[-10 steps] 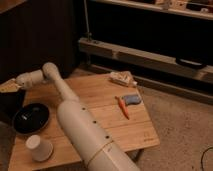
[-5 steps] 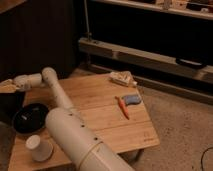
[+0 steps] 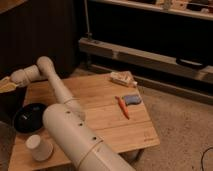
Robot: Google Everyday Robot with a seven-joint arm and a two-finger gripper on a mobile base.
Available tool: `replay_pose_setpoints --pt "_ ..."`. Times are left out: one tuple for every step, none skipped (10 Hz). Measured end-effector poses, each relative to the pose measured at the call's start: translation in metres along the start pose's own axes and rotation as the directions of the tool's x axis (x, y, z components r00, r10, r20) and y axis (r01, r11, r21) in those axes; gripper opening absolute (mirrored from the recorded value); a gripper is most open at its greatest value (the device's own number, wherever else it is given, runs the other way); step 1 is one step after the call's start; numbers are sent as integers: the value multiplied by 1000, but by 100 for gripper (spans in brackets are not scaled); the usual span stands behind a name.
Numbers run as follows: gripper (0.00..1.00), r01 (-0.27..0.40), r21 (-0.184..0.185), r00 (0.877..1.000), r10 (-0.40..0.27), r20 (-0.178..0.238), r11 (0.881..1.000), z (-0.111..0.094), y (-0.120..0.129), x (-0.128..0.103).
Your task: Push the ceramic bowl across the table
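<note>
Hanging with fingers pressed together off the left edge of the table, the gripper sits just behind the ceramic bowl, round and upright at the table's left, white cup beside it, orange stick, blue-grey object and pale packet well apart rightward.

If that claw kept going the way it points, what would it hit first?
Probably nothing in view: the gripper points left, off the picture's edge; the shallow glossy black ceramic bowl sits below that line, though depth is unclear.
</note>
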Motion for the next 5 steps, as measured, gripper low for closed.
replay_pose_setpoints --pt "0 35 -6 999 -35 -18 999 1 3 0" --pt "0 40 -6 999 -40 -30 999 -2 5 1" --pt "0 37 -11 999 -37 -40 999 2 7 2" --pt "0 39 -18 998 -39 -49 999 7 8 2" --pt "0 46 -22 997 -47 -62 999 11 10 2"
